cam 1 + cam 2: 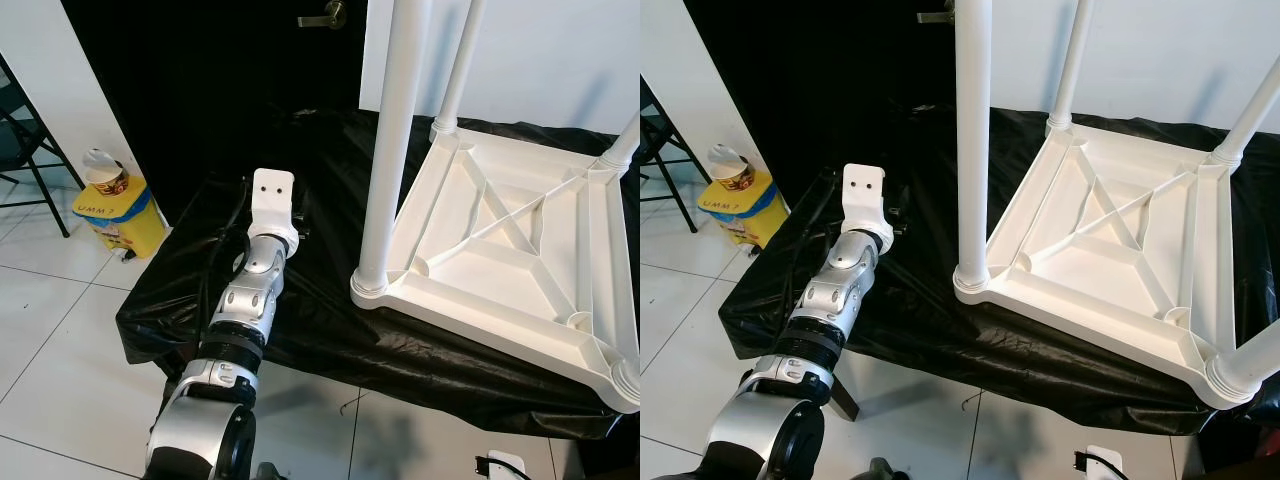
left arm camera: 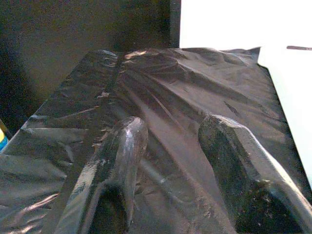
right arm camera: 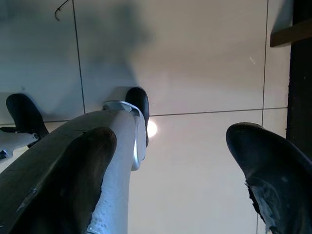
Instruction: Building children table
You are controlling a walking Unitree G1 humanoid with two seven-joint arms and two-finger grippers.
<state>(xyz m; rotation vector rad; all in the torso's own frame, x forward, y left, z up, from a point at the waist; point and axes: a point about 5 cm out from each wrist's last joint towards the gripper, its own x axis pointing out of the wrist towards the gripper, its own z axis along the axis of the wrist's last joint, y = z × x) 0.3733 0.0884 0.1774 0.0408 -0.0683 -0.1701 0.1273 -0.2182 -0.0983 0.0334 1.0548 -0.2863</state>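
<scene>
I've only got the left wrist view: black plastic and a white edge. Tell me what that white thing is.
Observer: An upturned white plastic children's table, lying top-down on the black plastic sheet.
Operator: Report its nearest corner.
Observer: A round white leg stands upright in the corner nearest your left pincer.
Operator: Give me the right pincer.
Observer: The right pincer hangs open above the pale tiled floor.
</scene>
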